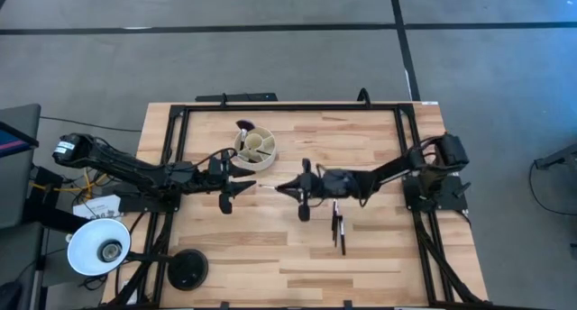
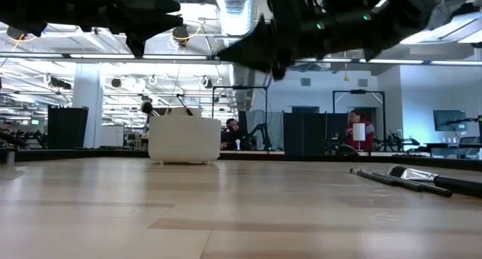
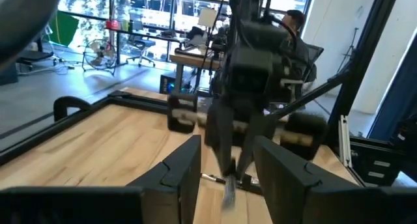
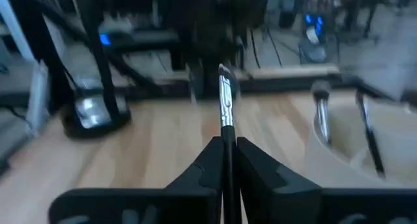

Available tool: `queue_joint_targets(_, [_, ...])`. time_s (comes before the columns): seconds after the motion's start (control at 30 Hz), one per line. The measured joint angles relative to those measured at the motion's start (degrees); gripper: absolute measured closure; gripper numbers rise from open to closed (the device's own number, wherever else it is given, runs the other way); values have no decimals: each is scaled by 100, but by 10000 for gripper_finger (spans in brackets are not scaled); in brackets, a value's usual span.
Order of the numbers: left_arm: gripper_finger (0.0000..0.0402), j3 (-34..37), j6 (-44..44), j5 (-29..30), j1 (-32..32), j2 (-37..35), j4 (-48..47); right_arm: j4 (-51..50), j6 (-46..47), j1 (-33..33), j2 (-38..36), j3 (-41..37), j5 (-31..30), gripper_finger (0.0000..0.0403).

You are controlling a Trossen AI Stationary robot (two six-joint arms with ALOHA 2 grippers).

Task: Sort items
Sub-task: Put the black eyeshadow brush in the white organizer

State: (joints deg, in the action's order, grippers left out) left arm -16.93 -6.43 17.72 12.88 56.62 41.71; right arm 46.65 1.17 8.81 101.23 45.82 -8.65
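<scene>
The right claw (image 4: 228, 146) is clamped on a thin makeup brush (image 4: 225, 100), held above the desk (image 1: 361, 256) centre with its silvery ferrule pointing toward the left claw (image 1: 236, 189), which waits opposite with its fingers apart. The step appears to be handing the brush to the open left claw; keep the slender handle level and release only once the left claw has gripped it. Remaining dark-handled brushes (image 1: 338, 231) lie loose on pale wood grain near the right arm.

Both arms reach to the middle, tips facing. The left gripper (image 1: 245, 185) is open; the right gripper (image 1: 280, 187) is pinched tight.
</scene>
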Motion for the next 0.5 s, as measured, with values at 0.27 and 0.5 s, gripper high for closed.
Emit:
queue_joint_targets(0.27, [263,0,483,-114,-2,0,535,1282,80,-153,-99,9,1097,375])
queue_joint_targets(0.5, [263,-2,620,-625,0,0,636,2150,234,-222,319,48,1177,393])
